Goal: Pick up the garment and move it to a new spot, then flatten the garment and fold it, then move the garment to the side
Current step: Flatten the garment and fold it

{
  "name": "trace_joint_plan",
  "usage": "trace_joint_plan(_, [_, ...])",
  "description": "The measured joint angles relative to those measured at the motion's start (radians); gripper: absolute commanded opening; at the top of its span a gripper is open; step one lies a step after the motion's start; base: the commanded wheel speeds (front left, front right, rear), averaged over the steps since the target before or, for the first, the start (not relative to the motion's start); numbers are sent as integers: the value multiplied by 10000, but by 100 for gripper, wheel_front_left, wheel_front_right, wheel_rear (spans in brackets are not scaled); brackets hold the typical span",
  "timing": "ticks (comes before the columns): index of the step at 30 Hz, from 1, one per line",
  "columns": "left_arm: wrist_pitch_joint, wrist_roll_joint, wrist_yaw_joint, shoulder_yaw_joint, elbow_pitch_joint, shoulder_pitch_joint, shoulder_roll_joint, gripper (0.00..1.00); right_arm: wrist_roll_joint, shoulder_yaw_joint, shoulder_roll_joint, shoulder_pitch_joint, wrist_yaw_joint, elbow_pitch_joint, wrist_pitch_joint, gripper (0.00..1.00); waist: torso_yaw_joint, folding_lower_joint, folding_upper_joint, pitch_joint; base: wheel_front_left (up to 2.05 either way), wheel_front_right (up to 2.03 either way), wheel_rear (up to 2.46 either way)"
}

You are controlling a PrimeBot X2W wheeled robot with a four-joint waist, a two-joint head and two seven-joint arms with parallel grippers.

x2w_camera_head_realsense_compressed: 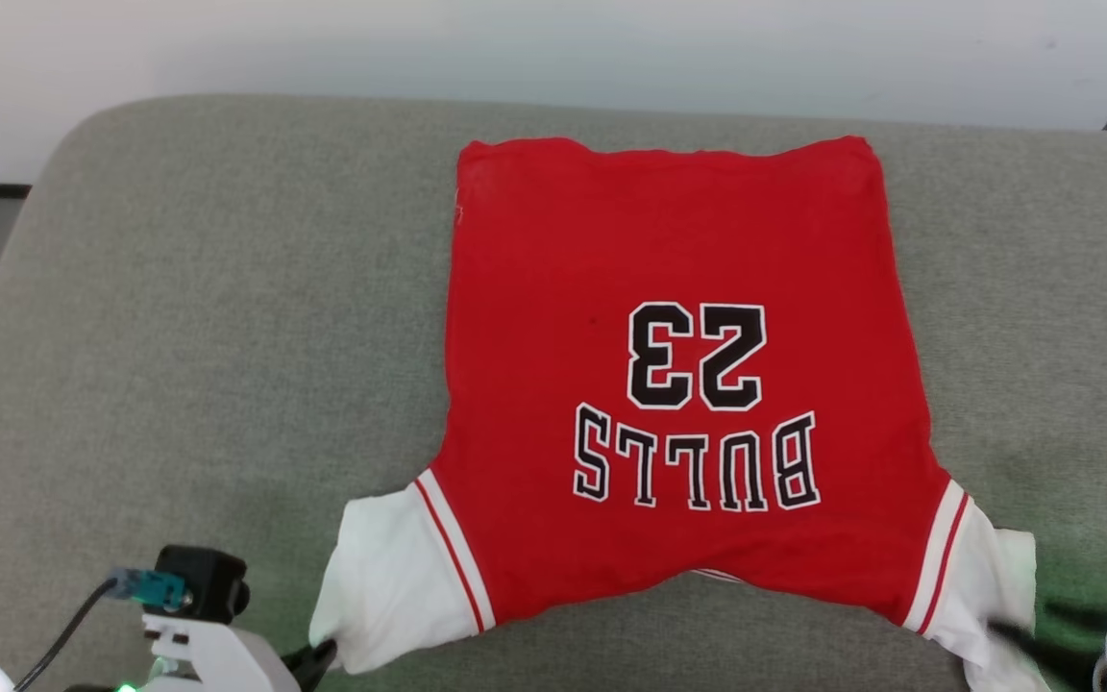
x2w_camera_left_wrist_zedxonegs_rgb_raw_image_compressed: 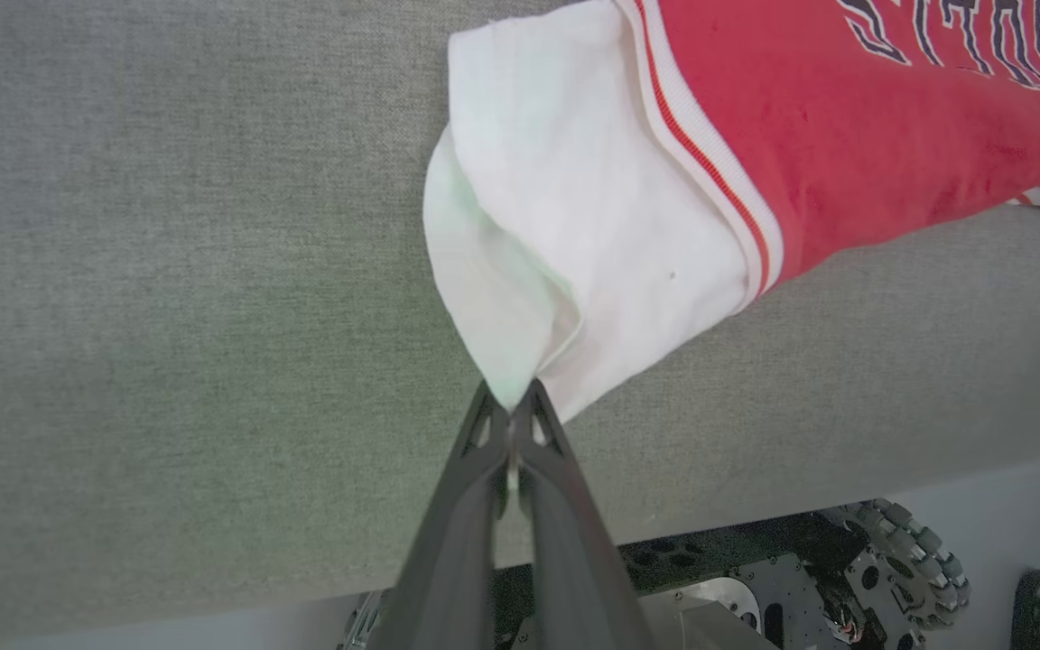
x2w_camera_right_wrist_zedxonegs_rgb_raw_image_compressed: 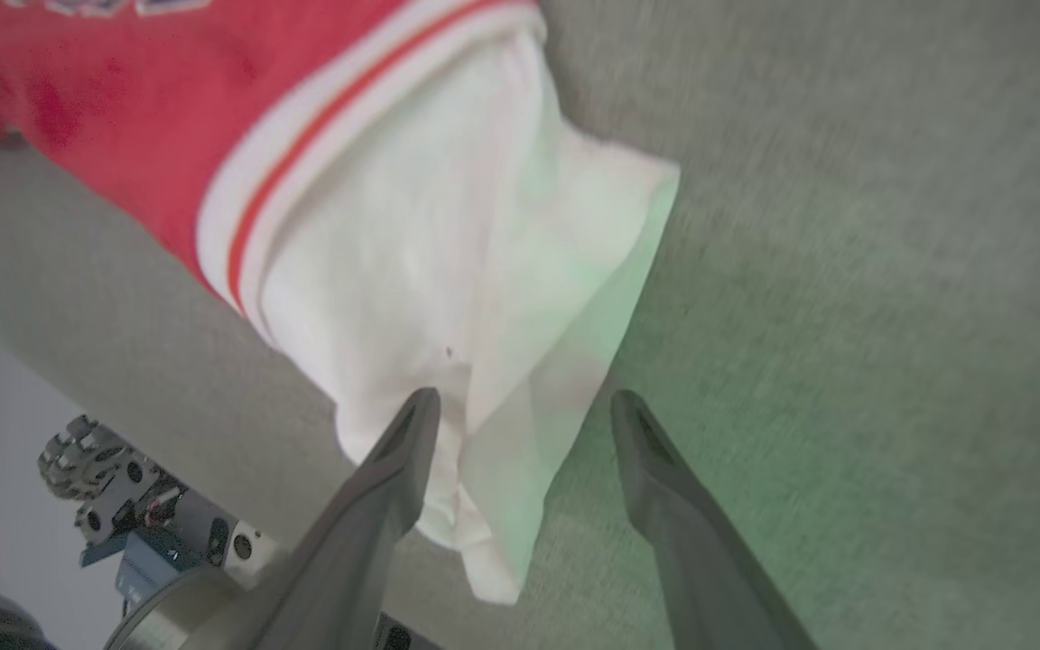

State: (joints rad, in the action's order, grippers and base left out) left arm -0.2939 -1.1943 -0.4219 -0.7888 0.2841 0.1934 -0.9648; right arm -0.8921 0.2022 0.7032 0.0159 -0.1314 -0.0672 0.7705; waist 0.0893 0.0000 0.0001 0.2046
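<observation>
**A:** Start with the left gripper point(x2w_camera_left_wrist_zedxonegs_rgb_raw_image_compressed: 511, 400). What is it doing?

**B:** Its fingers are pressed together, pinching the corner of the lower-left sleeve point(x2w_camera_left_wrist_zedxonegs_rgb_raw_image_compressed: 574, 217), low in the middle of the left wrist view. The right gripper point(x2w_camera_right_wrist_zedxonegs_rgb_raw_image_compressed: 523, 403) is spread. One finger lies over the white cloth of the lower-right sleeve point(x2w_camera_right_wrist_zedxonegs_rgb_raw_image_compressed: 448, 271) and the other over bare grey, so it grips nothing.

**A:** And the scene, biggest thing first?

**B:** The grey padded surface point(x2w_camera_head_realsense_compressed: 179, 336) runs across nearly the whole head view. On it, right of centre, the garment point(x2w_camera_head_realsense_compressed: 611, 240) lies spread out with its print up. Its hem is toward the top of the frame and its shoulders toward the bottom edge. The red body looks smooth, with only slight waviness along the hem and the lower edge. Both white sleeves stick out at the lower corners. The one at the lower right is a bit rumpled and reaches the bottom of the frame.

**A:** Smaller details?

**B:** The number 23 point(x2w_camera_head_realsense_compressed: 696, 356) sits mid-body, with the BULLS lettering point(x2w_camera_head_realsense_compressed: 696, 466) just below it. Both read upside down from here.

**A:** So how far along is the job?

**B:** I'd judge the shirt is laid out and the flattening is nearly done, with the sleeves getting the last attention. There is no fold in the body yet. Folding it and moving it aside are both left to do.
</observation>
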Motion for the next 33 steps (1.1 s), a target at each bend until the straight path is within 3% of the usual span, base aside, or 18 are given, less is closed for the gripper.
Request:
trace_joint_plan(5, [54,232,119,-77,13,298,234,0,826,-1001,-497,965,0,-635,-121,100,153,0,0,259,0,0,0])
trace_joint_plan(10, [82,537,332,-150,-31,752,527,0,2556,-1350,-1053,3009,0,-188,-1801,100,352,0,0,672,0,0,0])
trace_joint_plan(14, [82,773,585,-249,-128,1187,853,0,3530,-1055,-1524,4800,0,1292,-3057,100,560,1,0,1080,0,0,0])
trace_joint_plan(18, [38,986,838,-372,-328,1659,1181,0,3954,-502,-1730,6534,0,3131,-3547,100,828,0,0,1507,0,0,0])
trace_joint_plan(27, [-23,1383,1425,-640,-821,2558,1919,0,4234,267,-1868,9874,0,7260,-2963,100,1571,0,0,2403,0,0,0])
trace_joint_plan(33, [-8,1492,1801,-763,-1135,2978,2330,0,4293,454,-1981,11356,0,9229,-2098,100,2049,0,0,2972,0,0,0])
